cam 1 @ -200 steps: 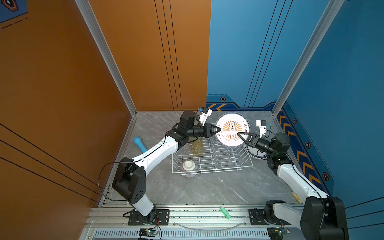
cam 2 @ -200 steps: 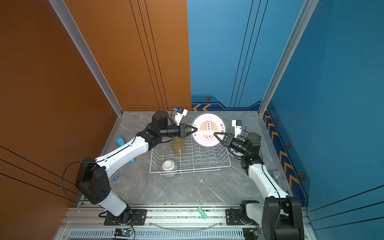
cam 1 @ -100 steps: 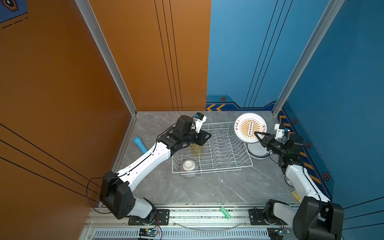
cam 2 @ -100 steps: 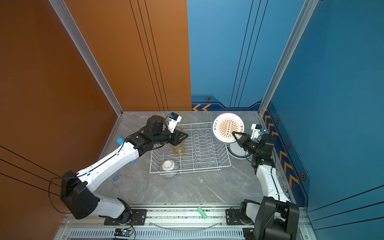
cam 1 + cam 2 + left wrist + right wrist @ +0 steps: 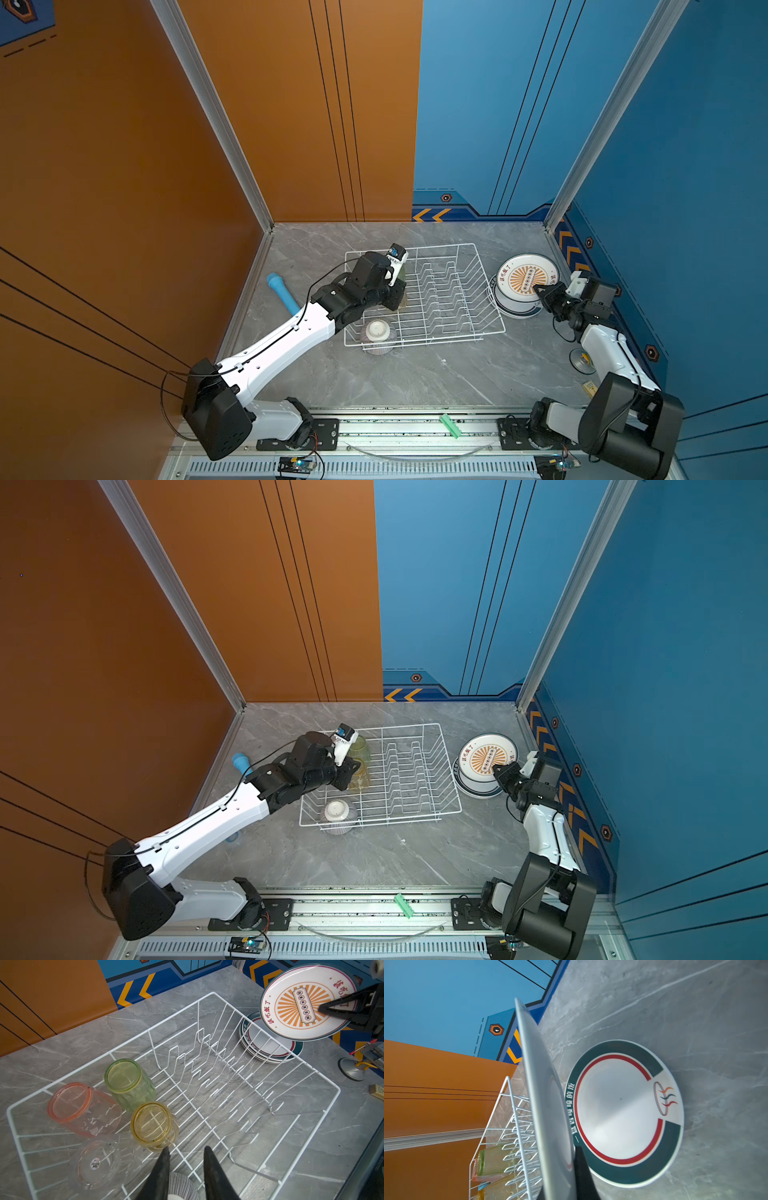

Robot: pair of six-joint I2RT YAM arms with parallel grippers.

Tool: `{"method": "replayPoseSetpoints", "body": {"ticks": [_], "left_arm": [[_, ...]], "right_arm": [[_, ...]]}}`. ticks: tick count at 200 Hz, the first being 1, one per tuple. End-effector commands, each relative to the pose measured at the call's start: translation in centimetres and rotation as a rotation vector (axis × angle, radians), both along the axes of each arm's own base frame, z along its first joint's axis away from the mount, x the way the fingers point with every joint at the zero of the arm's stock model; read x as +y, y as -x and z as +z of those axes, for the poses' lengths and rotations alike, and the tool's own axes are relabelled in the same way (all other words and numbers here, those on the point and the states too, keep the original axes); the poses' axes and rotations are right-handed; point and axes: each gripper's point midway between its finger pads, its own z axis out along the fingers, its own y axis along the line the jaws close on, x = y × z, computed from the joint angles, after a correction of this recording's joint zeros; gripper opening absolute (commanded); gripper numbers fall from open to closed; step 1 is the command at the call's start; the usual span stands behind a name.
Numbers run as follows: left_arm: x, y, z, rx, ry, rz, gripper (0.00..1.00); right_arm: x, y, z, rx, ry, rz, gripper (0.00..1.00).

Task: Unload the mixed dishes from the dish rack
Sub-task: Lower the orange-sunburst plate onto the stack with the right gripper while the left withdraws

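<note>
A large white wire dish rack point(image 5: 228, 1093) sat mid-way along the grey marble-patterned tabletop point(image 5: 415, 374), its upright plate slots empty. Beyond the rack's right end, near the tabletop's right edge, the right gripper point(image 5: 537, 290) was clamped on the rim of a round white plate with an orange sunburst centre point(image 5: 519, 272). The sunburst plate was tilted just above a stack of white plates with dark green and red rings point(image 5: 268, 1047), probably so it could be laid on top.

The rack's left end held four translucent tumblers, close together: a pink tumbler point(image 5: 70, 1101) leaning at the far-left corner, a ribbed green tumbler point(image 5: 124, 1076), a yellow tumbler point(image 5: 152, 1124) and a clear tumbler point(image 5: 97, 1163). A small striped bowl point(image 5: 377, 336) lay upside down at the rack's near-left corner, white foot ring up.

The left gripper point(image 5: 186, 1148) hovered above that end, jaws parted and empty, tips nearest the yellow tumbler, seemingly lined up for it.

A light-blue cylinder point(image 5: 283, 293) lay near the tabletop's left edge.
</note>
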Motion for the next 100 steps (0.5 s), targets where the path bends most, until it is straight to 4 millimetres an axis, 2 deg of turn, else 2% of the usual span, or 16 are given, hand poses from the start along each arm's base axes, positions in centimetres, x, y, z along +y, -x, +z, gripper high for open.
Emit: {"method": "replayPoseSetpoints", "body": {"ticks": [1,28,100], "left_arm": [[0.5,-0.1,0.0,-0.018,-0.045,0.010,0.29],[0.2,-0.1,-0.3,-0.011,-0.050,0.000,0.30],[-0.1,-0.2,-0.4,-0.004,-0.059,-0.007,0.30]], "right_arm": [[-0.9,-0.1,-1.4,0.021,0.019,-0.018,0.00],[-1.0,-0.4,-3.0,0.039,-0.033,-0.016,0.00],[-0.9,-1.0,-4.9,0.041,-0.099,-0.017,0.00]]}}
